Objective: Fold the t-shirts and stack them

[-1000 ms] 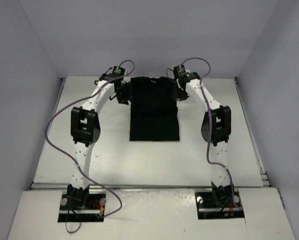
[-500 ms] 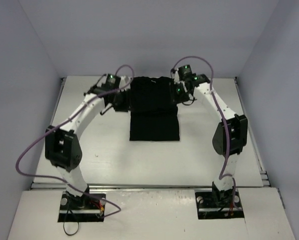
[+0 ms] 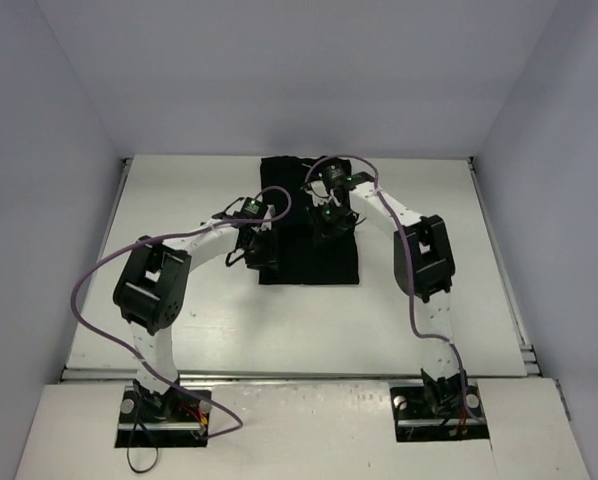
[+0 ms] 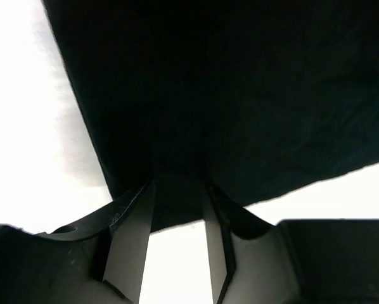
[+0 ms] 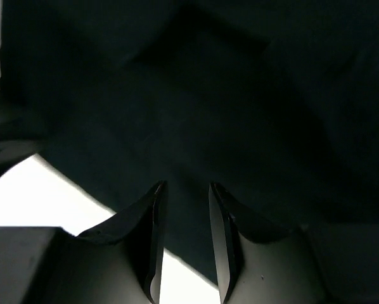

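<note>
The left gripper (image 4: pixel 177 185) is poised over the near left corner of the black t-shirt (image 4: pixel 240 95). Its jaws are standing at a narrow gap, and a tongue of dark cloth is running down between them, dipping lower than the hem on either side. The right gripper (image 5: pixel 184 185) is also standing narrow, with black cloth filling most of the gap between its jaws, but it is holding nothing. Just beyond its tips the cloth is showing a stepped ridge where one layer is lying over another. Seen from above, the left gripper is sitting at the garment's left border, toward its near end. The right gripper is hanging over the right half, about midway along and a little farther back than the left one. The t-shirt is lying as a tall dark rectangle in the middle of the white table (image 3: pixel 429 290), its far end reaching close to the table's far edge. The left arm (image 3: pixel 194 240) is reaching in low from the left with its elbow pushed outward, and the right arm (image 3: pixel 394 210) is arching in from the right. A purple cable (image 3: pixel 89 290) is looping beside the left arm.
</note>
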`<state>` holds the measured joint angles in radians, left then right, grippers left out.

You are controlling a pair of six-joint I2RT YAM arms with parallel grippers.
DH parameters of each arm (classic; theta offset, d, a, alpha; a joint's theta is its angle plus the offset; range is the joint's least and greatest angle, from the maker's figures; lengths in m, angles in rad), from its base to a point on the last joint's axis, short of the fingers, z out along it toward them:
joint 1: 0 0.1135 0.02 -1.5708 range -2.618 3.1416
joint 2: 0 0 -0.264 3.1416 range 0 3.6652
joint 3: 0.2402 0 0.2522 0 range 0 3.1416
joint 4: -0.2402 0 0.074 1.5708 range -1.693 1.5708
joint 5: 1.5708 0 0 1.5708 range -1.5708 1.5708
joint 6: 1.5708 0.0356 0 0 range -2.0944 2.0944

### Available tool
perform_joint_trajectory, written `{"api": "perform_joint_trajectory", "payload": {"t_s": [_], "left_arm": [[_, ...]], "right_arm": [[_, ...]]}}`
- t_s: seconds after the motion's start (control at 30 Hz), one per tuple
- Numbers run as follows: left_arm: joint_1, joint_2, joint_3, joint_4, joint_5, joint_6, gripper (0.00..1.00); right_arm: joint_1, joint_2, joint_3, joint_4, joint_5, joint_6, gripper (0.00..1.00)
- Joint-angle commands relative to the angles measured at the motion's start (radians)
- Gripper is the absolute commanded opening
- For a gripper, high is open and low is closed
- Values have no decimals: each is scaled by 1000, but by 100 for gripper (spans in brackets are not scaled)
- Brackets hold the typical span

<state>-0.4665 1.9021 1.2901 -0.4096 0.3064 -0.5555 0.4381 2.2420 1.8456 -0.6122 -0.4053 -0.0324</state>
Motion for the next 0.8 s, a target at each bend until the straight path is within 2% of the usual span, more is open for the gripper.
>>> {"api": "perform_joint_trajectory", "payload": {"t_s": [0.0,0.1,0.27,0.33,0.43,0.57,0.63,0.67,0.77], "left_arm": [[-1,-26,1,69,-27,-15,33],[-2,-24,-15,66,-34,-11,32],[-3,-21,-23,64,-33,-7,32],[-1,-29,-3,49,-33,1,33],[0,-54,42,8,-37,25,32],[11,-83,146,-35,-27,44,33],[11,-102,175,-44,2,41,33],[12,-114,171,-43,25,31,33],[13,-149,135,-32,61,26,33]], "right_arm": [[-70,96,217,6,9,-31,30],[-108,165,391,7,22,-9,30],[-171,206,566,8,76,40,32],[-210,193,621,11,117,83,35],[-220,113,594,14,142,102,36],[-219,-41,375,35,42,142,36],[-219,-138,200,98,-35,174,36],[-220,-181,53,137,-57,195,36],[-221,-352,-207,258,-135,261,36]]}}
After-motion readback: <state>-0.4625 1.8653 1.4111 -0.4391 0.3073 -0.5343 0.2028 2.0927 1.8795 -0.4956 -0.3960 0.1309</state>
